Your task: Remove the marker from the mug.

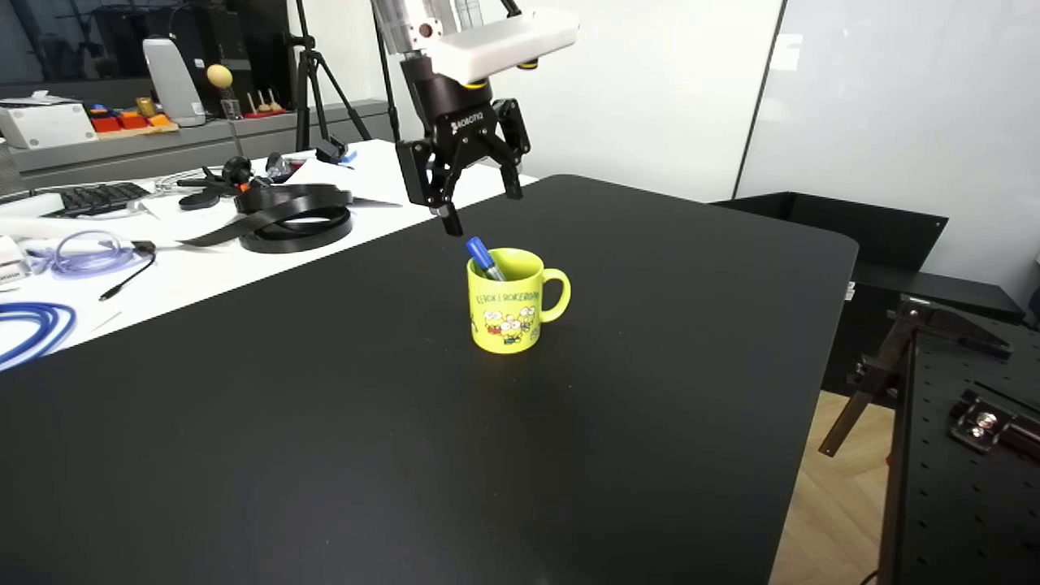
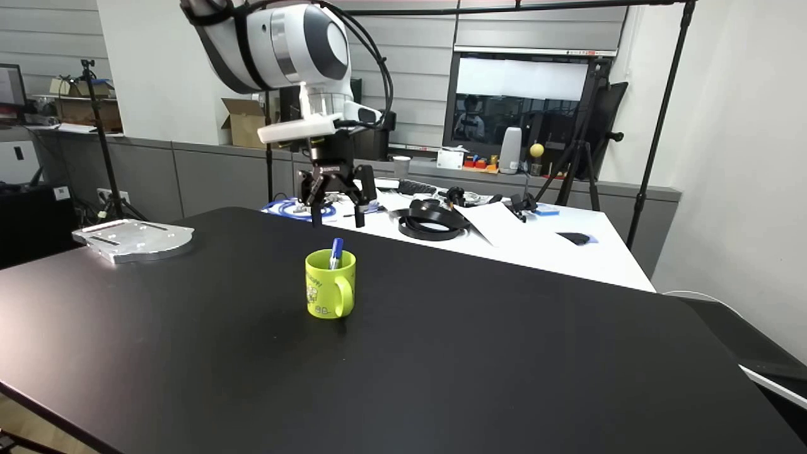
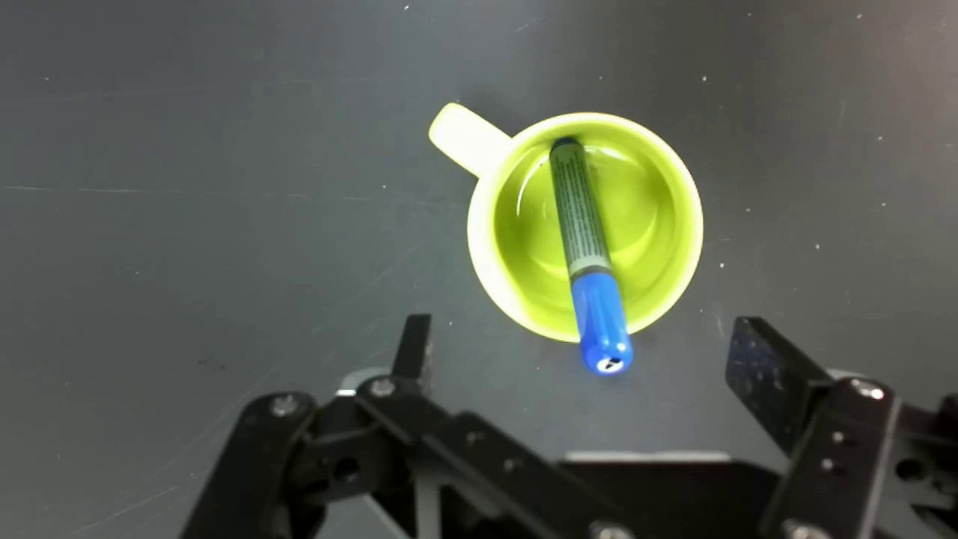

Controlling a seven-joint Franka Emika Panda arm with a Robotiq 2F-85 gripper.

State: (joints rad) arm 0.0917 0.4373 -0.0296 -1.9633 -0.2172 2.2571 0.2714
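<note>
The yellow mug [image 1: 505,327] stands upright on the black table in both exterior views [image 2: 320,293]. The marker [image 1: 481,255] leans inside it, with its blue cap above the rim in both exterior views [image 2: 336,250]. In the wrist view, the marker [image 3: 581,213] lies across the mug's opening [image 3: 490,258], its cap reaching past the near rim. The handle points to the upper left there. My gripper [image 1: 483,206] is open and empty, above the mug and apart from the marker [image 2: 338,221]. In the wrist view, the fingers [image 3: 582,333] stand wide on either side of the cap.
The black table [image 1: 666,268] surrounds the mug. A silver plate [image 2: 135,238] lies on its far corner. A white table [image 2: 542,252] adjoins it, holding black tape rolls [image 1: 296,218], cables and a blue cable coil [image 1: 36,325].
</note>
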